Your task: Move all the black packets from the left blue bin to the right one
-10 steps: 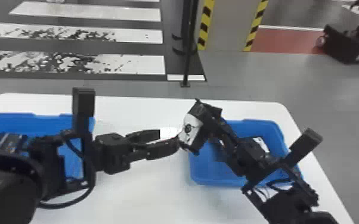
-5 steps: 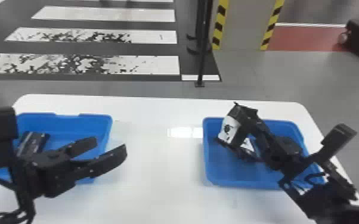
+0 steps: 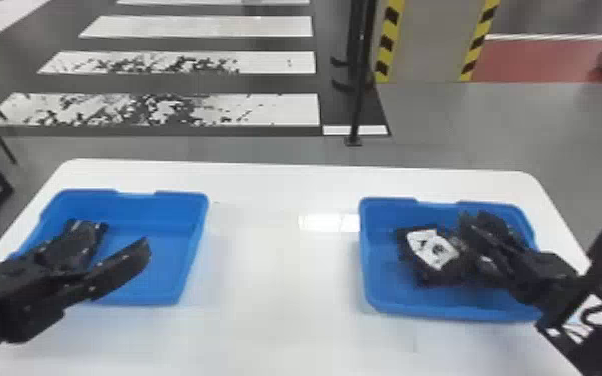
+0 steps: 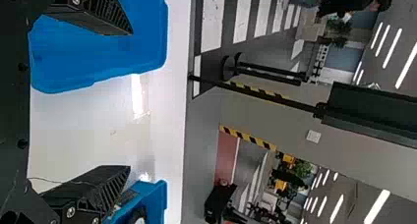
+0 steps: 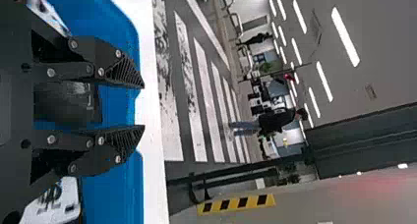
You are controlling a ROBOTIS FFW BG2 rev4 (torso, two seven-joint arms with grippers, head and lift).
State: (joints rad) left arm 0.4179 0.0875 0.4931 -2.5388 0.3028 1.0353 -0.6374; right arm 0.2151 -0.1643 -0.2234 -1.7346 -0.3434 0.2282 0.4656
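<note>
In the head view my left gripper (image 3: 115, 245) stands open over the left blue bin (image 3: 160, 212), where a black packet (image 3: 96, 231) lies, partly covered by a finger. My right gripper (image 3: 470, 235) is over the right blue bin (image 3: 380, 295), beside a black packet with a white label (image 3: 430, 248). In the left wrist view my left gripper (image 4: 131, 101) has its fingers wide apart with nothing between them. In the right wrist view my right gripper (image 5: 144, 106) is open; a black packet (image 5: 69, 103) lies between and below its fingers, and a white-labelled packet (image 5: 56, 202) lies beside them.
Both bins stand on a white table (image 3: 265, 280), with bare tabletop between them. A thin black pole (image 3: 360, 75) rises from the floor beyond the table's far edge.
My left gripper has swung left, away from the right one, to the left bin. The right gripper has opened and let go of the white-labelled packet, which now lies in the right bin.
</note>
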